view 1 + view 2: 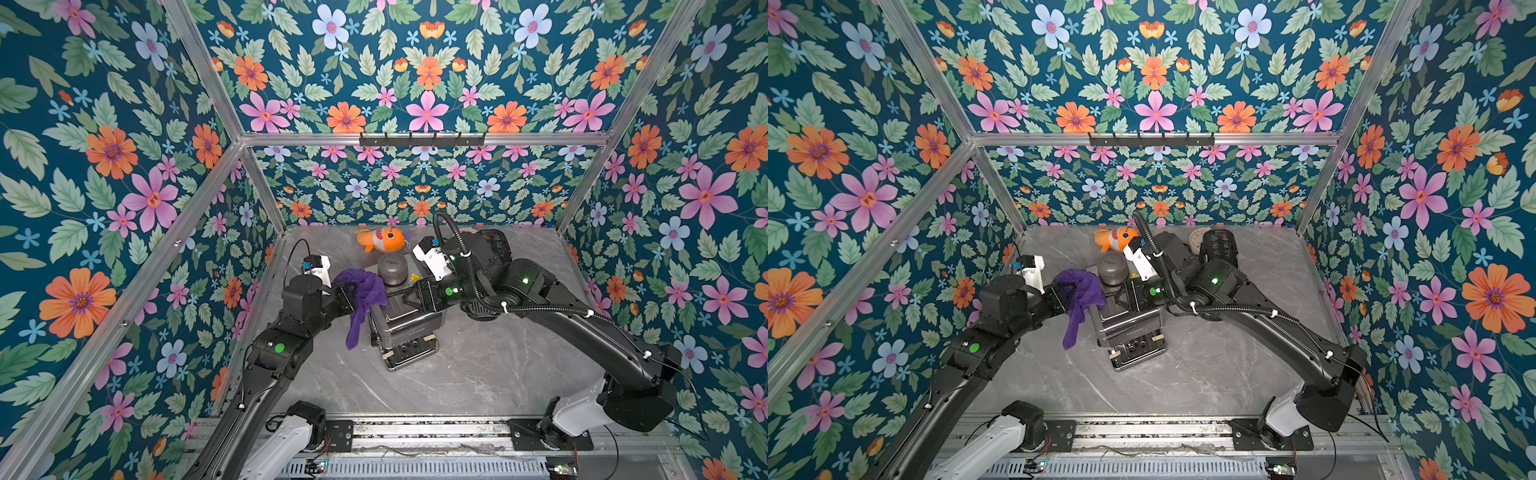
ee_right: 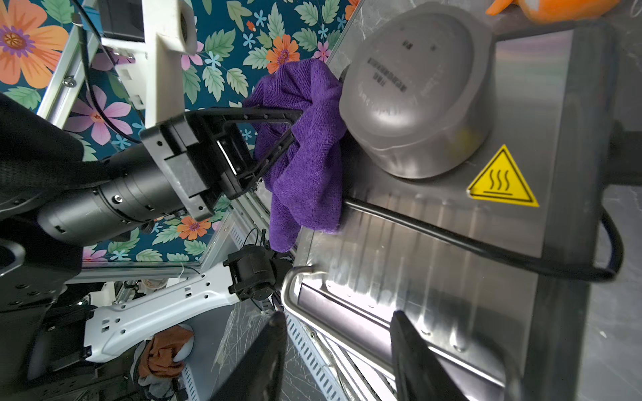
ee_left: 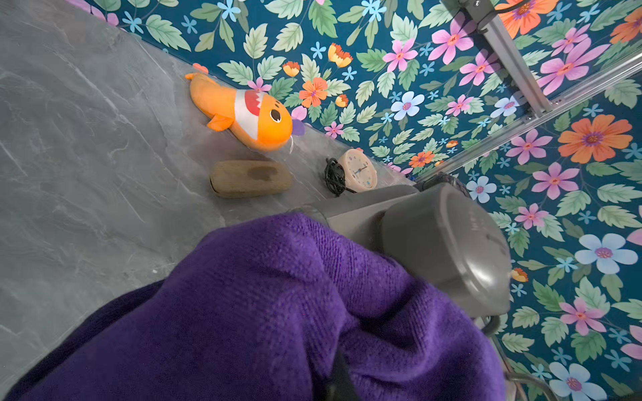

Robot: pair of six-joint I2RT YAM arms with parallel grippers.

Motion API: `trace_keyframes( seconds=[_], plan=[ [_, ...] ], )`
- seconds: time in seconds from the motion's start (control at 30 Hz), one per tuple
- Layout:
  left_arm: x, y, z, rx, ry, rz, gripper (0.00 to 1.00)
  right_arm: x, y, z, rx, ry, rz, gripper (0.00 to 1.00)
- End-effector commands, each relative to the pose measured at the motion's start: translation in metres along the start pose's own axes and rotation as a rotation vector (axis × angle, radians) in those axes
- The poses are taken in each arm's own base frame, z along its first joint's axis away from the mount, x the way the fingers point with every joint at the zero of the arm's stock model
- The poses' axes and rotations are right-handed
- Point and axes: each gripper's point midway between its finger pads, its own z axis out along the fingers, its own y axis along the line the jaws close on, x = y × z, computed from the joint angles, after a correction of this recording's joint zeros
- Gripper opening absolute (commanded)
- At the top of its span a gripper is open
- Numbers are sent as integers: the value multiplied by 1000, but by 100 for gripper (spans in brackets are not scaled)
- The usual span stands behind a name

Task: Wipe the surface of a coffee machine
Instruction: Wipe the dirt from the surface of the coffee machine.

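Left end effector [image 2: 297, 126] clamps the purple cloth [image 2: 309, 180] at its bunched middle, a sound hold; soft, limp, its tail hangs beneath.

Purple cloth [image 1: 362, 293] drapes against the steel coffee machine [image 1: 409, 327].

The one sign that reads clearly is a yellow warning triangle [image 2: 502, 180]. It has a black border and three wavy lines rising over a bar, the hot-surface mark. It sticks to the steel top of the coffee machine [image 2: 434, 270], ahead of the right gripper [image 2: 338, 347] and off to one side of its fingers. The grey lid [image 2: 413, 90], just beyond the left gripper [image 2: 298, 126] and its purple cloth [image 2: 305, 173], carries dark printed lines too blurred to read. Pale lettering on the machine's front band [image 1: 417, 328], on the near side of the right gripper, is too small to read. The clock [image 3: 359, 170], far ahead of the left gripper, has a numbered dial, its figures illegible.
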Motion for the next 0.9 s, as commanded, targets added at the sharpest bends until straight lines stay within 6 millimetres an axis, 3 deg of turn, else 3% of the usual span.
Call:
trace_keyframes(
  seconds=[0.0, 0.17, 0.27, 0.67, 0.77, 0.87],
  plan=[
    [13, 5, 4, 9, 30, -29, 0, -2, 3, 1, -9, -9, -7, 50],
    [45, 28, 14, -14, 72, -94, 0, -1, 3, 0, -9, -8, -9, 49],
    [50, 32, 14, -19, 75, -108, 0, 0, 3, 0, -9, -6, -8, 49],
    [0, 14, -20, -57, -51, -27, 0, -11, 12, -16, -17, -59, -35, 49],
    [0, 9, -22, -34, -41, -40, 0, -15, 12, -21, -8, -84, -44, 49],
    [13, 7, -14, 11, -1, -65, 0, -17, 12, -23, -8, -102, -46, 49]
  ],
)
